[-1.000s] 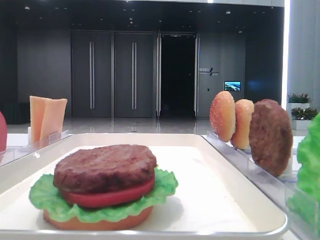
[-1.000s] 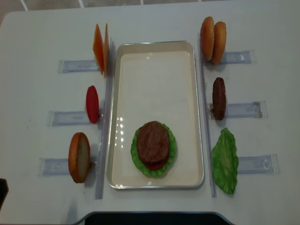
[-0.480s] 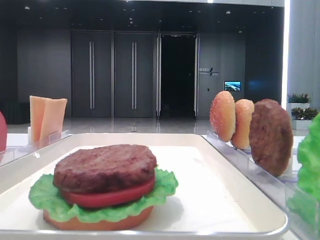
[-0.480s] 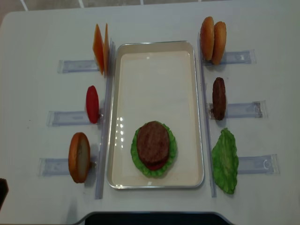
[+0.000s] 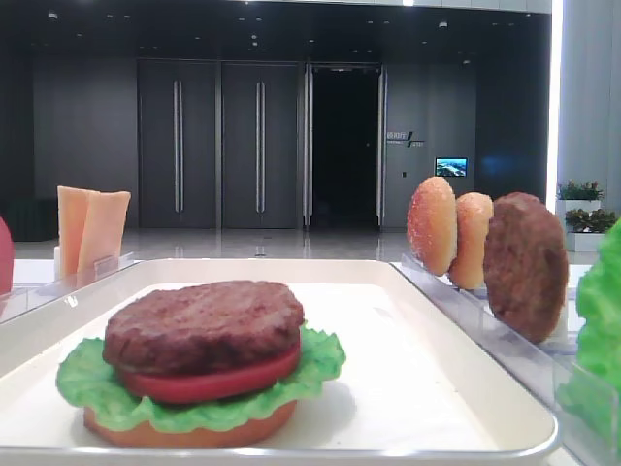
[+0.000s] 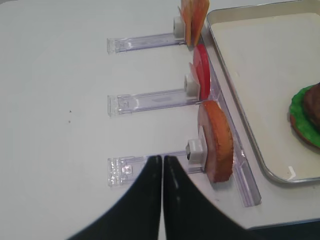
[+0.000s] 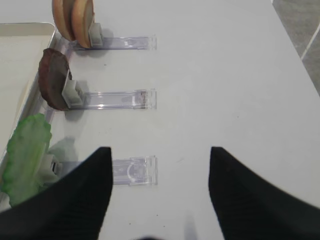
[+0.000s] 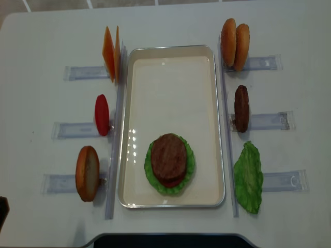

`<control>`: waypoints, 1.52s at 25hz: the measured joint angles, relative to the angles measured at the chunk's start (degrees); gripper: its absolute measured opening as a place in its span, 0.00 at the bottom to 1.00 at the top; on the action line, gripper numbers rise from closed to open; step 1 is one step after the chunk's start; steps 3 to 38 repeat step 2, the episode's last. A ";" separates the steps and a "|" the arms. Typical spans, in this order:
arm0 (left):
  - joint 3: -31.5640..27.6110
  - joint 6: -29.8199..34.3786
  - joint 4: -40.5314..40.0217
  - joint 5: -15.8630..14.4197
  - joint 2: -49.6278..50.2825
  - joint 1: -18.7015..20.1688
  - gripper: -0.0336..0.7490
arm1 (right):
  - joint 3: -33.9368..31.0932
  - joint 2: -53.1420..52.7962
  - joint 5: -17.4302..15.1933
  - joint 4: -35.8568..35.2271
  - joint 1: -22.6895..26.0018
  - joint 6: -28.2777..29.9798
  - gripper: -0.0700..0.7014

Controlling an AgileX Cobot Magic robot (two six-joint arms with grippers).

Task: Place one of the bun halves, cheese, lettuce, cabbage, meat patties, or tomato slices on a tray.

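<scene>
On the white tray (image 8: 170, 51) lies a stack: a bun half (image 5: 184, 427), lettuce (image 8: 150, 170), a tomato slice (image 5: 209, 383) and a meat patty (image 8: 168, 156) on top. Left of the tray stand cheese (image 8: 111, 53), a tomato slice (image 6: 202, 75) and a bun half (image 6: 216, 141). To its right stand two bun halves (image 7: 75, 17), a patty (image 7: 54, 77) and lettuce (image 7: 25, 155). No separate cabbage is in view. My left gripper (image 6: 161, 158) is shut and empty, just left of the bun half. My right gripper (image 7: 160, 150) is open over bare table, right of the lettuce.
Clear plastic holders (image 8: 269, 121) stretch outward from each upright piece on both sides of the tray. One holder end (image 7: 134, 170) lies between the right fingers. The table's near edge (image 8: 165, 237) runs just below the tray.
</scene>
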State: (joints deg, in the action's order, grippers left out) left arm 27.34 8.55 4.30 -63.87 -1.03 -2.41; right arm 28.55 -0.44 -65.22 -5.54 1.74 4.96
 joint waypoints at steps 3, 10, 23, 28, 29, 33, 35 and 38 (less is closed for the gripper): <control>0.00 0.00 0.00 0.00 0.00 0.00 0.04 | 0.00 0.00 0.00 0.00 0.00 0.00 0.65; 0.00 0.00 0.00 0.00 0.00 0.00 0.04 | 0.00 0.00 0.00 0.00 0.00 0.00 0.65; 0.00 0.00 0.00 0.00 0.00 0.00 0.04 | 0.00 0.00 0.00 0.00 0.00 0.00 0.65; 0.00 0.00 0.00 0.00 0.00 0.00 0.04 | 0.00 0.00 0.00 0.00 0.00 0.00 0.65; 0.00 0.00 0.00 0.00 0.00 0.00 0.04 | 0.00 0.00 0.00 0.00 0.00 0.00 0.65; 0.00 0.00 0.00 0.00 0.00 0.00 0.04 | 0.00 0.00 0.00 0.00 0.00 0.00 0.65; 0.00 0.00 0.00 0.00 0.00 0.00 0.04 | 0.00 0.00 0.00 0.00 0.00 0.00 0.65; 0.00 0.00 0.00 0.00 0.00 0.00 0.04 | 0.00 0.00 0.00 0.00 0.00 0.00 0.65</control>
